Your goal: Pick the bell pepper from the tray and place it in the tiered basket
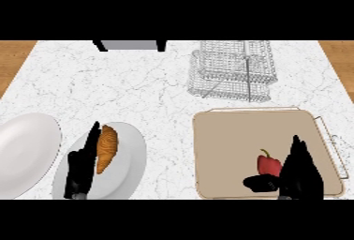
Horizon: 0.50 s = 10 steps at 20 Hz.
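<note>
On the tray (228, 136), near its front, the red bell pepper (269, 164) stands stem-up, just left of the right hand (298, 173), whose thumb curls beneath it, not yet closed. Beyond stands the tiered basket (232, 70). Far left, the left hand (81, 164) rests open.

Evenly and brightly lit from above, with no single strong source to be told. Very little shadow anywhere: only a thin dark line under the lower edge of the tray (228, 140) and faint shading beneath the rims of the two plates (131, 154) at lower left. No glare on the white marble counter (117, 79); veins plain across the whole frame. Both black hands, left (81, 164) and right (298, 171), nearly featureless silhouettes, surface detail lost in the dark. Fine wires of the basket (232, 70) at upper right thin and pale, merging with the counter. Slight softness throughout, no more at the edges than the centre. Plates stretched taller than wide toward the lower left.
</note>
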Tool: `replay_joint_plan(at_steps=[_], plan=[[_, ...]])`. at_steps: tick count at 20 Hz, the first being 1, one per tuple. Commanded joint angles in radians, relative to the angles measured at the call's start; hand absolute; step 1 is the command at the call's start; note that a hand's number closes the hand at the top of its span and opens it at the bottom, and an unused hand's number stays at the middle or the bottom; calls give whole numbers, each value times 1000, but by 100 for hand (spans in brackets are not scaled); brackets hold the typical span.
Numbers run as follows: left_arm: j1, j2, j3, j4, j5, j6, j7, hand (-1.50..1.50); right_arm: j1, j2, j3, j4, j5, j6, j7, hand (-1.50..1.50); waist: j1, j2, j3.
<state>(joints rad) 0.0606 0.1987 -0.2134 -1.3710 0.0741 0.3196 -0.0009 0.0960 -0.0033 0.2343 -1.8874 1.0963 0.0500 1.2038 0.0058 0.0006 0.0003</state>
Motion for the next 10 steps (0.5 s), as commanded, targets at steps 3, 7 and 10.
replay_joint_plan(at_steps=[3,7,10], plan=[[40,42,41,8,29,-66,-57,0,-66,3,-40,51,-55,45,194,-150,3,0,-1],[-11,30,36,-30,11,-34,43,0,-61,3,-92,114,-92,36,137,-150,-3,1,0],[-29,-23,24,77,-22,-15,-53,0,-38,3,-53,132,-111,-24,155,-150,-8,2,-1]])
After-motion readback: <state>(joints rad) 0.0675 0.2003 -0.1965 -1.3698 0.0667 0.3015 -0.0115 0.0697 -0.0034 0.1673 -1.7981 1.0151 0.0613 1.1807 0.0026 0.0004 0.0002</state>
